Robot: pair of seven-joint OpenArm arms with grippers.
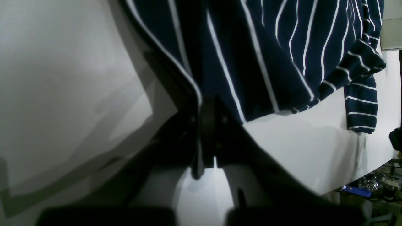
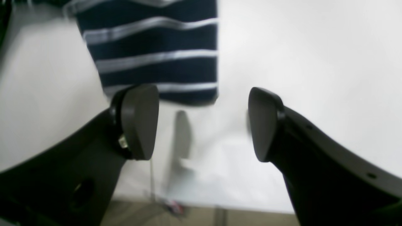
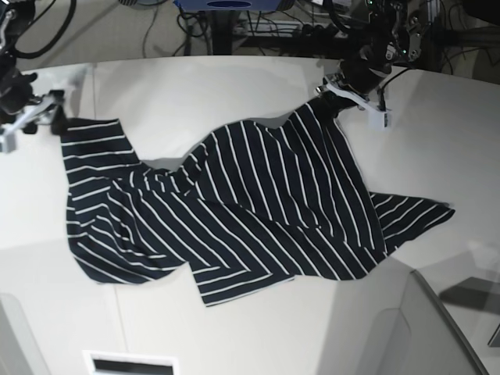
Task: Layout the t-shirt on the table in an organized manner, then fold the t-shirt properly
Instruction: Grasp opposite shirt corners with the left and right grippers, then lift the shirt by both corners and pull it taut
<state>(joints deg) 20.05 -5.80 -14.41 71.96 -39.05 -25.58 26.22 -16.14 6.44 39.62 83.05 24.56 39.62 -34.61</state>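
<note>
The left gripper point(image 3: 326, 100) pinches the dark navy, white-striped soft t-shirt point(image 3: 258, 211). The right gripper point(image 2: 202, 122) waits wide and empty. Next, both should pull it flat.

We get a dim, murky left wrist view, heavy shadows across the counter point(image 1: 72, 78) and near-black jaws. Right wrist view is bright but smeary, the t-shirt point(image 2: 154, 47) stripes blurred. Base view is evenly lit and sharp, soft shadows only.

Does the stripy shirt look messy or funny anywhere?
Yes. The t-shirt lies crooked and bunched on the table, with folds through its middle. One corner is pulled up by the left gripper, shut on it, so it isn't flat.
</note>
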